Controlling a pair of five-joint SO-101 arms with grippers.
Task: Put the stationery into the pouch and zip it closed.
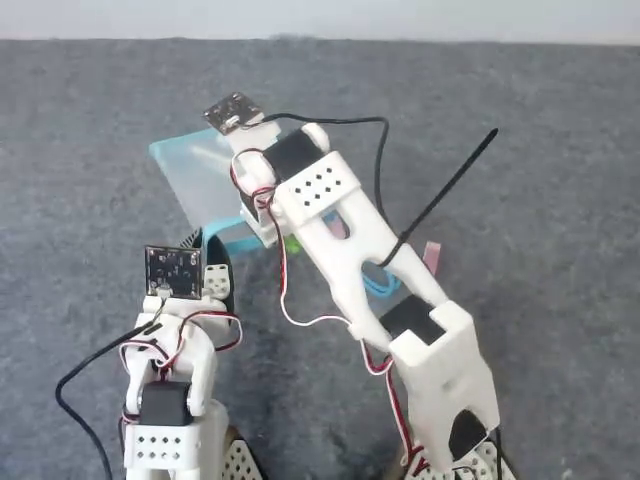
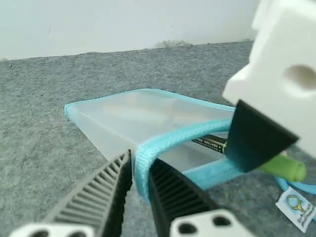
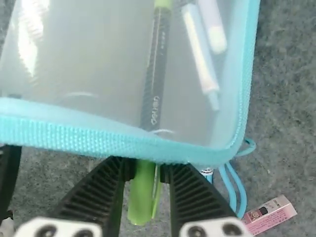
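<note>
The pouch [image 2: 143,116] lies flat on the grey carpet [image 2: 44,123], its mouth towards your arms, and in the high view your right arm covers most of it. Your left gripper [image 2: 139,167] pinches the blue rim [image 2: 170,140]. Your right gripper [image 3: 144,170] clamps the green-ended pen [image 3: 154,84], whose barrel lies inside with its far end cut off. A white pen [image 3: 200,54] blurs behind the plastic. You cannot tell whether the pink piece [image 3: 269,213] nearby is a tag or an eraser
</note>
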